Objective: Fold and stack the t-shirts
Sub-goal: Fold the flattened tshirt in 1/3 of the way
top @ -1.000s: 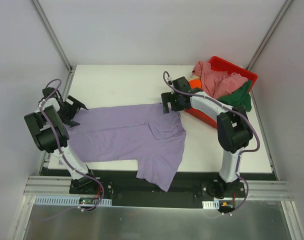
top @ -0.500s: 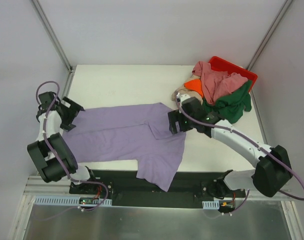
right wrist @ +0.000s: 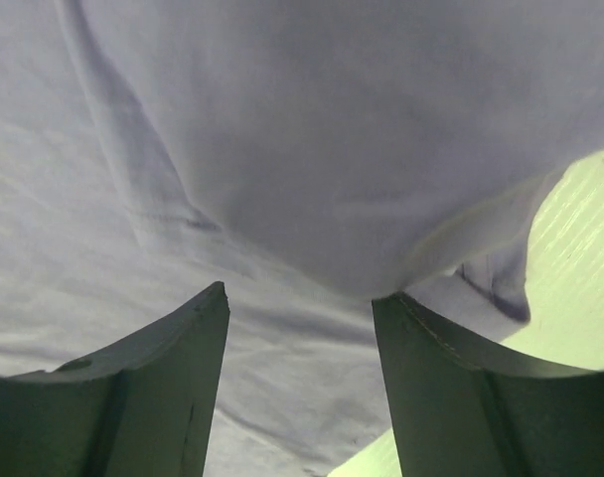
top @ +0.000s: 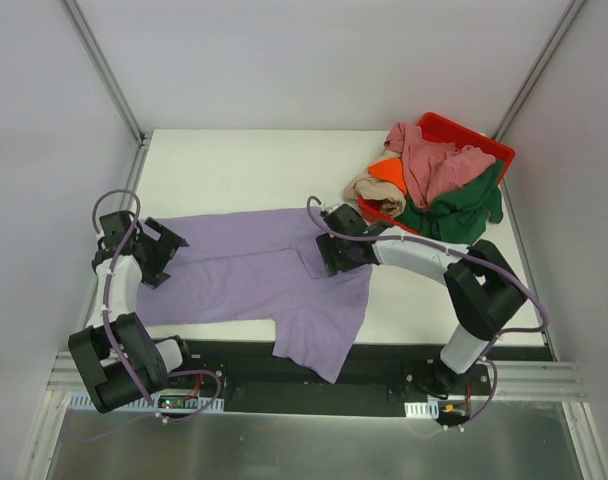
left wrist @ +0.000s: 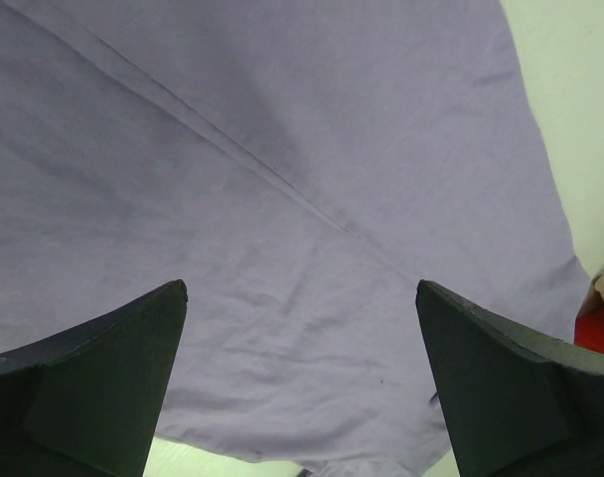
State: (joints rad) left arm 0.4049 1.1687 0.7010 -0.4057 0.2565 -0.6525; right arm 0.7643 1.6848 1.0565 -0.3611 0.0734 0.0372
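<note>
The lavender t-shirt (top: 254,275) lies spread flat across the table, with one sleeve hanging over the near edge. The other sleeve (top: 329,250) is folded onto the body. My left gripper (top: 162,250) is open and empty over the shirt's left end; its wrist view shows only lavender cloth (left wrist: 282,199) between the wide-apart fingers (left wrist: 93,378). My right gripper (top: 334,252) is closing and still empty, low over the folded sleeve (right wrist: 362,149). The pink (top: 434,165), dark green (top: 454,212), orange (top: 389,172) and beige (top: 369,190) shirts are heaped in and over the red bin.
The red plastic bin (top: 474,140) stands at the back right corner, with shirts spilling over its near side. Its red edge shows at the right of the left wrist view (left wrist: 600,333). Bare white table (top: 244,170) lies behind the shirt, and grey walls enclose the table.
My left gripper moved right and nearer, onto the shirt's left end. My right gripper came down from the shirt's back edge to the folded sleeve, and its arm swung about.
</note>
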